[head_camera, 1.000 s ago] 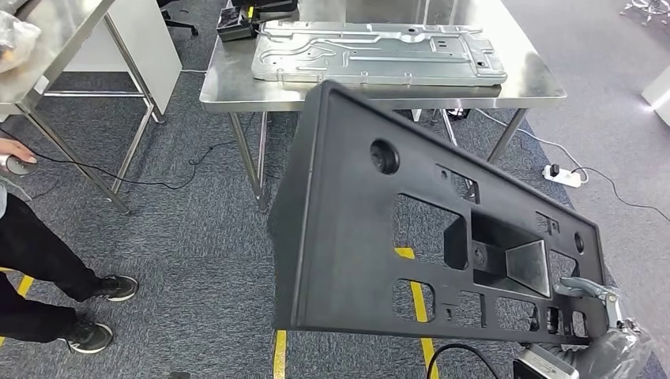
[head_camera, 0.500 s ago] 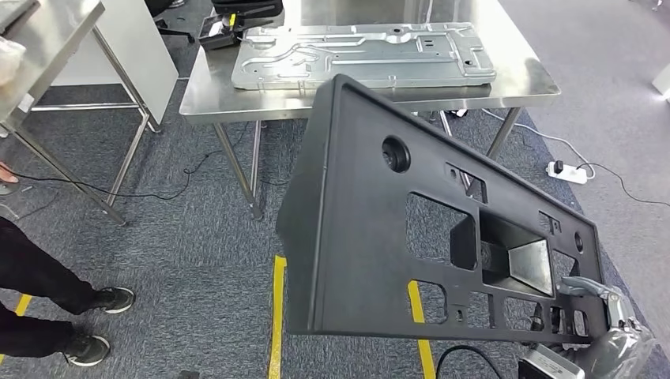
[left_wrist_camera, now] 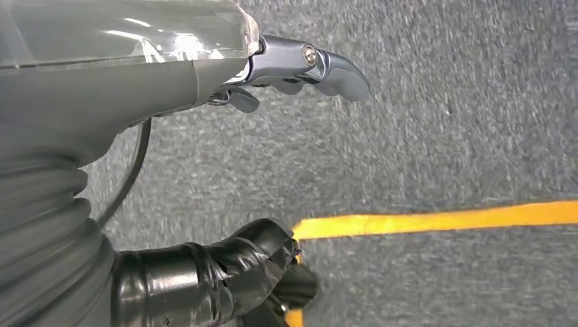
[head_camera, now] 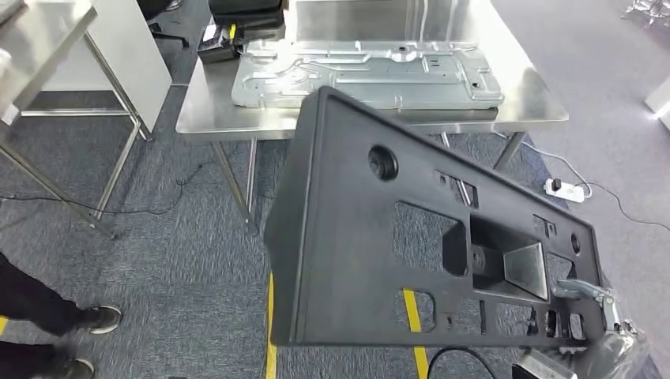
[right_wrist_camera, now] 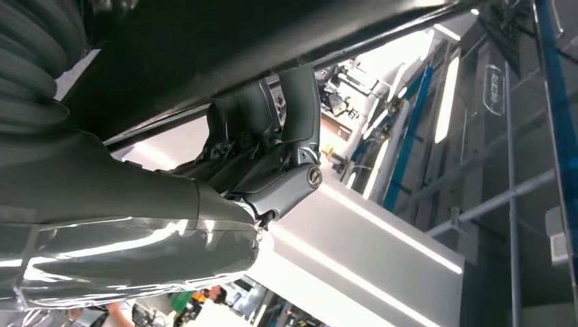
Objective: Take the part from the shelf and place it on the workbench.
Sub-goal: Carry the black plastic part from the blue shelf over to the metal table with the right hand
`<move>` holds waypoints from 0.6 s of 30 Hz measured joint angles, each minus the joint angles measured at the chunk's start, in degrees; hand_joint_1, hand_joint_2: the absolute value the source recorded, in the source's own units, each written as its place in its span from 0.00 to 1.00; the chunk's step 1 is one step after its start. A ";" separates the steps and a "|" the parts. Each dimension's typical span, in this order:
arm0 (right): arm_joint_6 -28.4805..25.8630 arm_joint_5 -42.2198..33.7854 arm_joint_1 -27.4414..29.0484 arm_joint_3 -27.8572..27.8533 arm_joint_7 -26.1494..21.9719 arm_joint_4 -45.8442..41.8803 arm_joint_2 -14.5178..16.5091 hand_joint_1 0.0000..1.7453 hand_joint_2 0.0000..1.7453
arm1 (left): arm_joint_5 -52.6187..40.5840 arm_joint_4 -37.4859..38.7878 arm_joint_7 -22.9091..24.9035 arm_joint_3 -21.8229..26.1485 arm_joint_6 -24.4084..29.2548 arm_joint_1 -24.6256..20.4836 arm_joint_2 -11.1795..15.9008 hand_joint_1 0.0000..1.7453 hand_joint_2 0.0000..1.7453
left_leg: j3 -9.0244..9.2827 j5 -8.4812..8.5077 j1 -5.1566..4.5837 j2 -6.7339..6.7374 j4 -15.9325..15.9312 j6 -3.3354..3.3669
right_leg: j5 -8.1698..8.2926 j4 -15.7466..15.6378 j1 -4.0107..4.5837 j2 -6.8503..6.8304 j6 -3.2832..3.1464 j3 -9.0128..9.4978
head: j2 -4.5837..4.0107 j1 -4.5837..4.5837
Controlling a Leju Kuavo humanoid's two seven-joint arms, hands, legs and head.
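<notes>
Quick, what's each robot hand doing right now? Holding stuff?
Left robot hand: holds nothing, fingers curled in, hanging over the carpet.
Right robot hand: gripping the black panel at its lower corner.
</notes>
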 joint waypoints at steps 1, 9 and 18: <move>0.00 -0.03 0.03 0.00 -0.02 0.00 -0.05 1.00 1.00 | 0.01 0.01 0.01 0.00 -0.01 0.04 -0.01 0.00 1.00 | 0.59 -0.53 0.13 -0.03 -0.03 -0.19 | -0.87 1.97 -0.31 -0.02 0.38 -2.23 | -0.01 0.02; 0.04 -0.23 0.09 0.03 -0.04 0.27 -0.23 1.00 1.00 | 0.03 0.02 0.01 0.00 -0.18 0.04 -0.06 0.00 1.00 | 5.92 -5.35 0.95 -0.05 0.58 -3.57 | 10.78 -10.44 -1.04 -0.85 0.03 -2.97 | -0.01 -0.03; 0.02 -0.14 -0.03 0.07 -0.07 0.28 -0.25 1.00 1.00 | 0.00 0.02 -0.02 -0.02 0.06 -0.15 -0.07 0.00 1.00 | -6.52 -10.03 0.72 0.00 16.38 -3.73 | 7.37 -11.69 -0.03 -0.02 -3.03 2.67 | -0.01 -0.09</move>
